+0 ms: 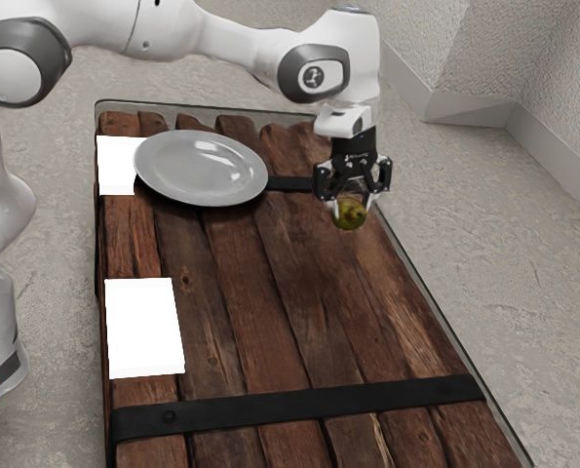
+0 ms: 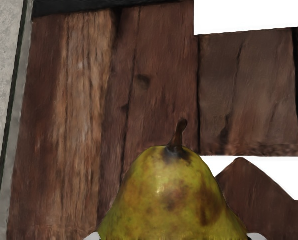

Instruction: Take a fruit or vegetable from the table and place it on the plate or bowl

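Note:
A green-yellow pear (image 1: pixel 351 214) with brown blotches hangs just above the wooden table (image 1: pixel 270 322), near its far right edge in the exterior view. My black gripper (image 1: pixel 352 203) is shut on the pear from above, fingers on two sides. In the wrist view the pear (image 2: pixel 174 200) looms right under my hand, its stem pointing away. The grey plate (image 1: pixel 201 168) lies at the table's far end, to the exterior view's left of the gripper, with nothing on it.
Two white flat blocks lie along the table's left side in the exterior view, one (image 1: pixel 143 327) mid-table and one (image 1: pixel 117 164) partly under the plate's edge. Black straps (image 1: pixel 299 402) cross the planks. The table's glass rim (image 2: pixel 11 120) runs close beside the pear.

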You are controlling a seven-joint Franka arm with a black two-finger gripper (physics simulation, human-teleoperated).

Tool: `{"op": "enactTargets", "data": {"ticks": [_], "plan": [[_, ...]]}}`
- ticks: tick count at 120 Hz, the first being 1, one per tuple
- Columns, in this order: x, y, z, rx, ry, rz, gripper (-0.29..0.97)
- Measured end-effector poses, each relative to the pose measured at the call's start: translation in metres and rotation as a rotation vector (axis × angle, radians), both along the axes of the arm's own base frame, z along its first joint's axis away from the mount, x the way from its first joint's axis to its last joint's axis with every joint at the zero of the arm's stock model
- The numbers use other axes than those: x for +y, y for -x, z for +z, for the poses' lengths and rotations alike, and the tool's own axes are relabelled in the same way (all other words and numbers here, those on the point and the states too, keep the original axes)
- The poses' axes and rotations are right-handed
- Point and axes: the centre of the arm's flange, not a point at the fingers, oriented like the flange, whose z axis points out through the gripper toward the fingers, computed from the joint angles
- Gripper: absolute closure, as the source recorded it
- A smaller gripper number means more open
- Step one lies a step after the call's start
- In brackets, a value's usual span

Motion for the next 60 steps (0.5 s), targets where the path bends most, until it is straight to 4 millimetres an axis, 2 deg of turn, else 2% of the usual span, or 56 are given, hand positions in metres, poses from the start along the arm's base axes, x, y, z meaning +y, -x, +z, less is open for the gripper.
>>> {"op": "enactTargets", "data": {"ticks": [17, 34, 47, 60], "plan": [[0.067, 0.005, 0.008, -0.009, -0.007, 0.102, 0.64], [0.143, 0.022, 0.004, 0.016, -0.007, 0.225, 0.62], [0.213, 0.047, -0.005, 0.041, -0.004, 0.349, 0.62], [0.284, 0.085, -0.012, 0.068, 0.004, 0.484, 0.62]]}}
